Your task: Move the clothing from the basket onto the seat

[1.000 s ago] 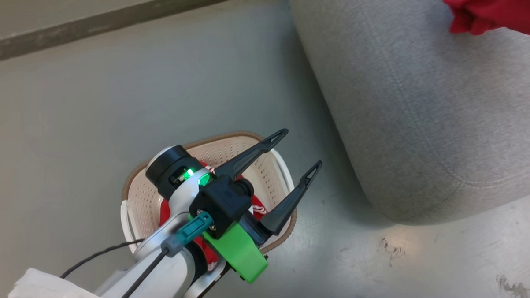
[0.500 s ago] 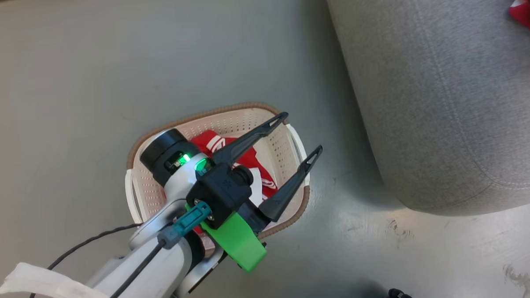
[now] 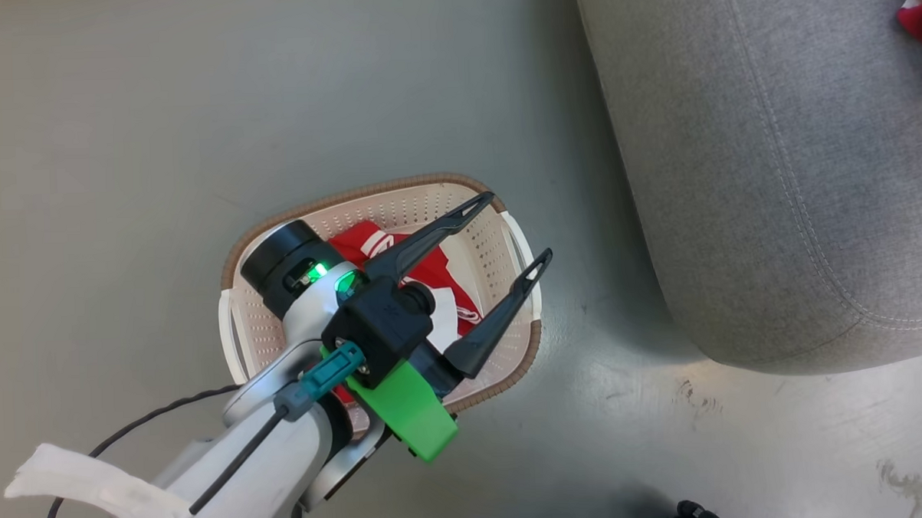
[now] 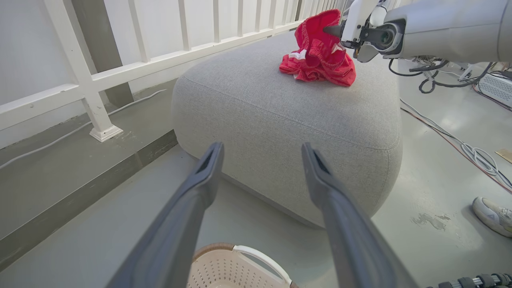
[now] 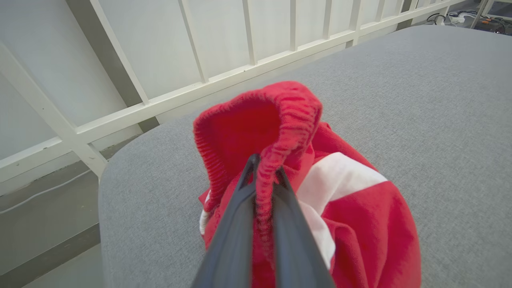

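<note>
Bright even daylight, soft shadows, wide-angle warp.

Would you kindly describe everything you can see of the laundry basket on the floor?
The basket is a cream-white plastic tub with perforated walls, a brown woven-look rim and white side handles. It stands upright on the grey floor, beside the seat but apart from it. A crumpled red garment lies inside. The open left gripper hangs above, hiding part of it.
</note>
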Robot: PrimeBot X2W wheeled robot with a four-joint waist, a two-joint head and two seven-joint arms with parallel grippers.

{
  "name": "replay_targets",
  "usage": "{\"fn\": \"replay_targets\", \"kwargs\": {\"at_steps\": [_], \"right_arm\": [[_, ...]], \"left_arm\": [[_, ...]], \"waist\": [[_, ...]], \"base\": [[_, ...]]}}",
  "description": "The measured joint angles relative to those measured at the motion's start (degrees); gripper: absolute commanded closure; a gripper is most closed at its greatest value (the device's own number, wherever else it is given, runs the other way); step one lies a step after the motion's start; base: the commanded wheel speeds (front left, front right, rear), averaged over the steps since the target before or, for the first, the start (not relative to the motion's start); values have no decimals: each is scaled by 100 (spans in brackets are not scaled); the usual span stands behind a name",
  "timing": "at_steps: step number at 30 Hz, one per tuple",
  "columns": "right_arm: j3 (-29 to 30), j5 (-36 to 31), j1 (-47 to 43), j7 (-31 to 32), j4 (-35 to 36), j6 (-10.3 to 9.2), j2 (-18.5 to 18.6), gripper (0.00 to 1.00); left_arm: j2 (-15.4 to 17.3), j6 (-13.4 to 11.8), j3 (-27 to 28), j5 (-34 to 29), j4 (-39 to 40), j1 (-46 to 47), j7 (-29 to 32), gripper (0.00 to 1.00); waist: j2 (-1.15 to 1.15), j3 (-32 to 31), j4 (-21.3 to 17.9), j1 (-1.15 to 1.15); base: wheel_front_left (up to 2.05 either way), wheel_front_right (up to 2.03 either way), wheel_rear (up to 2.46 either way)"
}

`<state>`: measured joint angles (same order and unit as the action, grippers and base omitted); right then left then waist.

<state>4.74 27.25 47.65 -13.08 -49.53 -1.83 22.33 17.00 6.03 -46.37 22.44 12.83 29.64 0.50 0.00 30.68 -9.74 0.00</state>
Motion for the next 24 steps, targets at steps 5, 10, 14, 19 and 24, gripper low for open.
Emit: {"fn": "replay_targets", "kwargs": {"at_steps": [5, 10, 14, 19, 24], "right_arm": [[-80, -40, 1, -1, -147, 43, 8, 0], [-218, -130, 0, -8, -266, 148, 7, 0], [-326, -231, -18, -33, -310, 233, -26, 0], [-382, -310, -286, -62, -310, 331, -56, 0], [-492, -387, -563, -110, -256, 392, -118, 0]], "left_arm": [[-3, 25, -1, 8, -135, 1, -111, 0], [-13, 26, 4, 45, -282, 0, -267, 0], [-24, 26, 18, 57, -363, -3, -385, 0], [-78, 25, 52, 120, -519, -51, -519, 0], [-120, -101, 221, 205, -673, -252, -621, 0]], "waist": [[0, -128, 6, 0], [0, -309, 10, 0], [0, -489, 4, 0], [0, -739, -3, 0], [0, -1010, 3, 0]], "base": [[0, 0, 0], [0, 0, 0], [0, 0, 0], [0, 0, 0], [0, 0, 0]]}}
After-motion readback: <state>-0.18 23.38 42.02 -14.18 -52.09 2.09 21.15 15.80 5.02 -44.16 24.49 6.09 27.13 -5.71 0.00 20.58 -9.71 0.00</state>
